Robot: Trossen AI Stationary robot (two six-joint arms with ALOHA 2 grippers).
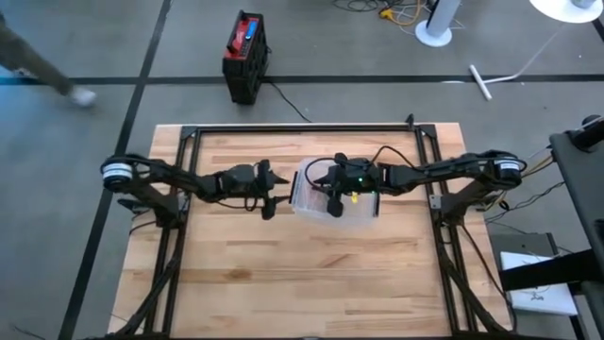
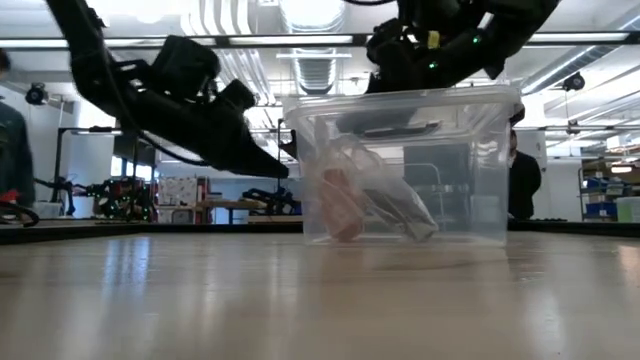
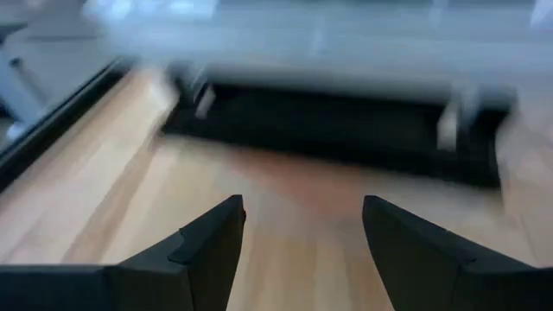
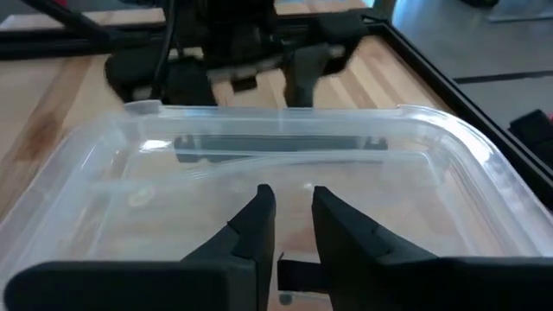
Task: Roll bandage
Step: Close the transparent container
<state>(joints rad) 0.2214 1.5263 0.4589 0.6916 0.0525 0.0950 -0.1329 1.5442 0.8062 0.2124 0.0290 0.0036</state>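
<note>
A clear plastic bin (image 1: 359,215) stands at the table's middle. In the low view a pinkish-tan roll, the bandage (image 2: 338,205), lies on the bin's floor beside something pale and translucent (image 2: 395,205). My right gripper (image 1: 333,206) hangs over the bin's inside (image 4: 294,203). Its fingers stand a narrow gap apart with nothing between them. My left gripper (image 1: 269,196) is just left of the bin, above the wood, open and empty (image 3: 302,216). The bandage shows as a blurred pinkish patch in the left wrist view.
A black metal frame (image 1: 302,127) runs round the tabletop. Bare wood (image 1: 302,283) lies between the bin and the near edge. A red and black box (image 1: 243,52) sits on the floor beyond the far edge. A person (image 2: 522,175) stands in the room behind.
</note>
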